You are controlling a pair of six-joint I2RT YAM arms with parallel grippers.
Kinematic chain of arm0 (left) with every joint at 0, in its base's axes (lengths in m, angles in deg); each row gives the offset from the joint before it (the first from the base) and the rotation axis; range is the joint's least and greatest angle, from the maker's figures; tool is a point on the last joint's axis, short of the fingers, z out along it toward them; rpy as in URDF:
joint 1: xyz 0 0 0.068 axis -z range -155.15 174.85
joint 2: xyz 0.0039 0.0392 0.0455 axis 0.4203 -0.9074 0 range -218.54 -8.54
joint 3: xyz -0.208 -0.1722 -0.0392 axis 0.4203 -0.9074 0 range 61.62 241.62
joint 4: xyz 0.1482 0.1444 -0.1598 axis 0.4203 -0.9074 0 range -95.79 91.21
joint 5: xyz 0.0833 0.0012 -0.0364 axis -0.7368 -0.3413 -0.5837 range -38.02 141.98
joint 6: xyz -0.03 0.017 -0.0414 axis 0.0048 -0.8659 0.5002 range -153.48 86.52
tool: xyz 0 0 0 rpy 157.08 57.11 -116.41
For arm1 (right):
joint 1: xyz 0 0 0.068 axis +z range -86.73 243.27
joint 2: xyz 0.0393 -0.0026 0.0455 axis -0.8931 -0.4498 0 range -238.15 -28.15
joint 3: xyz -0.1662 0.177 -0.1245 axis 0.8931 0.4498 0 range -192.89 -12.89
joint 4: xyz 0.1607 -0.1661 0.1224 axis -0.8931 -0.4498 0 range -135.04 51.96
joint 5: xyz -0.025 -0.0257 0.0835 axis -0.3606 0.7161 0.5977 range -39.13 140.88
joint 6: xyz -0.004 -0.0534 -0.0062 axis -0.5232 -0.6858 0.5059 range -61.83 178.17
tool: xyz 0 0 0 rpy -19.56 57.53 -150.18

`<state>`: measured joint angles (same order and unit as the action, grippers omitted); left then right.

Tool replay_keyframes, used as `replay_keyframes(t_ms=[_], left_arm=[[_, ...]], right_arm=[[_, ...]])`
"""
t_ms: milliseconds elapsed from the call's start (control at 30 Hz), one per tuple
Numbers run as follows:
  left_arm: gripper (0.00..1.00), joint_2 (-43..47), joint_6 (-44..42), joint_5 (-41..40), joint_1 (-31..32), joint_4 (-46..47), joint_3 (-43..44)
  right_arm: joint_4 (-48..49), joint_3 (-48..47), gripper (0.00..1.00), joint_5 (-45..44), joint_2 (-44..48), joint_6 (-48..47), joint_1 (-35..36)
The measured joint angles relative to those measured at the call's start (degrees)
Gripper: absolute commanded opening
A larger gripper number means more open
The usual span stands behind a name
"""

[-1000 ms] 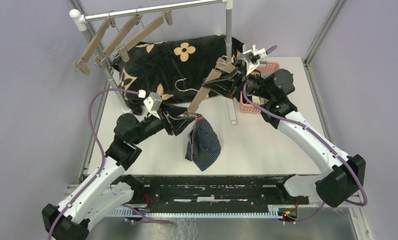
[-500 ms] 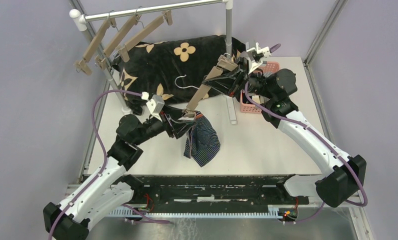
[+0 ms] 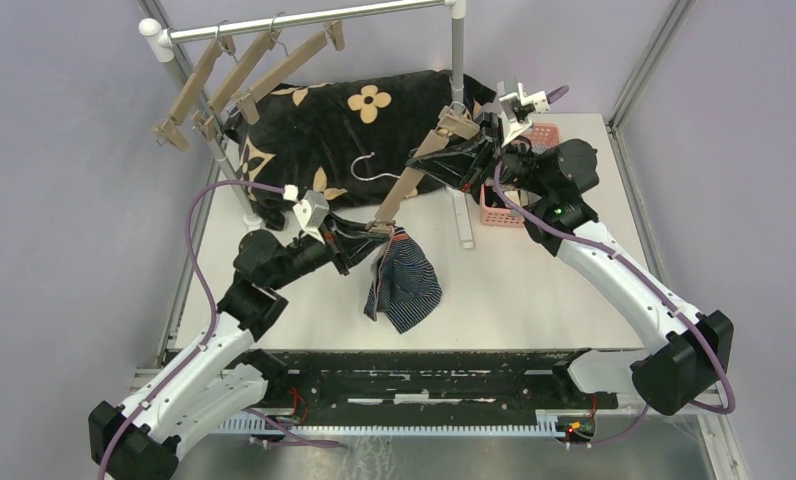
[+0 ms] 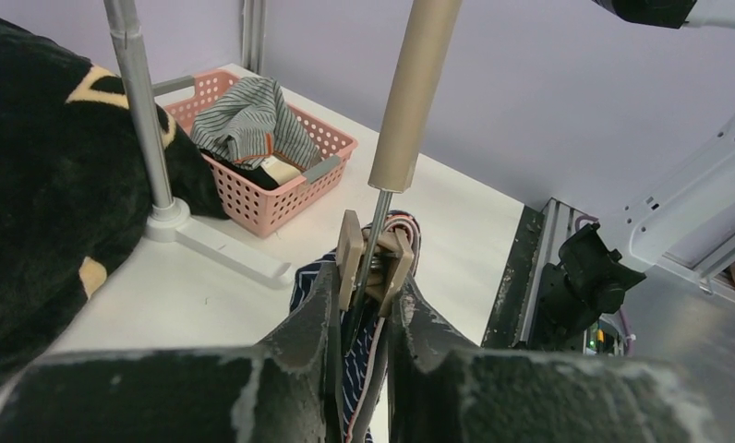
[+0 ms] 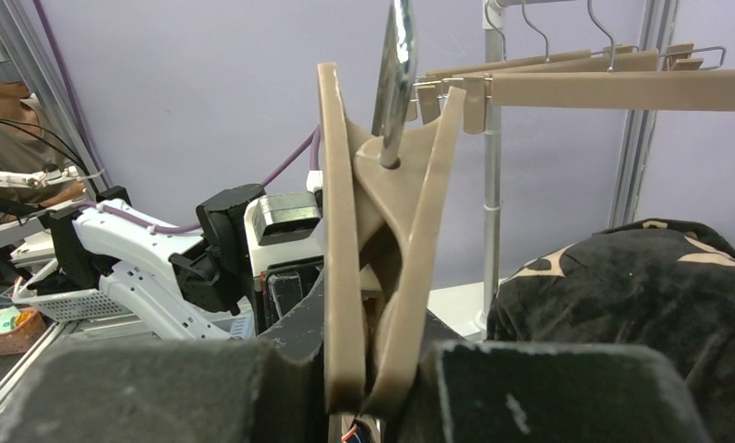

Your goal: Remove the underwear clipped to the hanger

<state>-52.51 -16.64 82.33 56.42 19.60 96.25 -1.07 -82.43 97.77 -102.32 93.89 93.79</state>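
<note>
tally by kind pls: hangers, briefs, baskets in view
hangers: 4 (3 rail hangers, 1 held hanger)
briefs: 2 clearly visible (navy striped brief, grey striped brief)
pink basket: 1
total: 7

Soft, even light is falling from above, leaving only faint shadows on the white table. Close fingers are blurring; glare is streaking the metal hook.
</note>
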Motion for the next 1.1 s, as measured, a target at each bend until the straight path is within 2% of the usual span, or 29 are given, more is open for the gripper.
replay_keyframes(t_ms=[33,67,100,167,267,367,467,500,533,567,600,767,800,833,900,933,1033,1067,1100], left_arm=[[0.22,0.00,0.00,0.09,0.00,0.13,0.00],[0.40,0.00,0.00,0.17,0.00,0.20,0.00],[0.49,0.02,0.00,0.22,0.00,0.26,0.00],[0.59,0.13,0.15,0.22,0.04,0.63,-0.15],[0.65,1.03,0.76,-0.02,0.07,2.16,-0.59],[0.61,3.52,0.92,-0.31,0.07,3.04,-1.25],[0.49,4.66,0.92,-0.46,0.04,3.28,-1.29],[0.37,4.59,0.90,-0.48,0.04,3.39,-1.29],[0.19,4.26,0.90,-0.46,0.04,3.56,-1.29],[0.06,3.63,0.94,-0.44,0.02,3.89,-1.29],[0.03,2.62,1.11,-0.07,-0.02,4.85,-1.31],[0.03,-0.59,1.25,3.02,0.07,7.93,-1.31],[0.08,-0.83,1.25,3.37,0.04,8.22,-1.31],[0.20,-0.92,1.25,3.69,0.04,8.35,-1.31],[0.59,-0.85,1.27,4.24,0.04,8.33,-1.29],[0.69,-0.72,1.20,4.31,0.04,8.24,-1.29],[0.77,0.20,1.29,4.07,0.07,6.25,-0.94],[0.82,0.63,1.29,3.93,0.07,5.57,-0.66],[0.92,1.14,1.27,3.69,0.07,5.14,-0.39]], right_arm=[[0.09,0.00,0.01,0.02,0.04,0.02,-0.02],[0.07,0.00,0.01,0.02,0.09,0.00,-0.02],[0.07,0.00,0.01,0.04,0.11,0.00,-0.04],[-0.11,0.00,0.01,-0.02,0.15,-0.09,-0.02],[-1.09,0.00,0.01,0.00,0.17,-1.14,0.00],[-1.88,0.00,0.01,0.00,0.20,-1.46,0.02],[-1.90,0.00,0.01,0.13,0.37,-1.25,0.17],[-1.88,0.00,0.01,0.24,0.46,-1.22,0.17],[-1.90,0.00,0.01,0.46,0.57,-1.11,0.17],[-1.90,0.00,0.01,0.66,0.68,-1.03,0.17],[-1.92,0.00,0.01,0.74,0.79,-1.03,0.15],[-2.84,0.00,0.01,1.11,0.85,-0.98,-0.02],[-2.95,0.00,0.01,1.09,0.85,-0.98,-0.04],[-2.97,0.00,0.01,1.11,0.85,-0.98,-0.09],[-3.08,0.00,0.01,1.25,0.94,-0.90,-0.11],[-3.17,0.00,0.01,1.29,1.01,-0.87,-0.09],[-3.21,0.00,0.01,1.01,1.01,-1.55,0.00],[-3.23,0.00,0.01,0.98,1.03,-1.64,0.00],[-3.21,0.00,0.01,0.90,1.01,-1.75,0.00]])
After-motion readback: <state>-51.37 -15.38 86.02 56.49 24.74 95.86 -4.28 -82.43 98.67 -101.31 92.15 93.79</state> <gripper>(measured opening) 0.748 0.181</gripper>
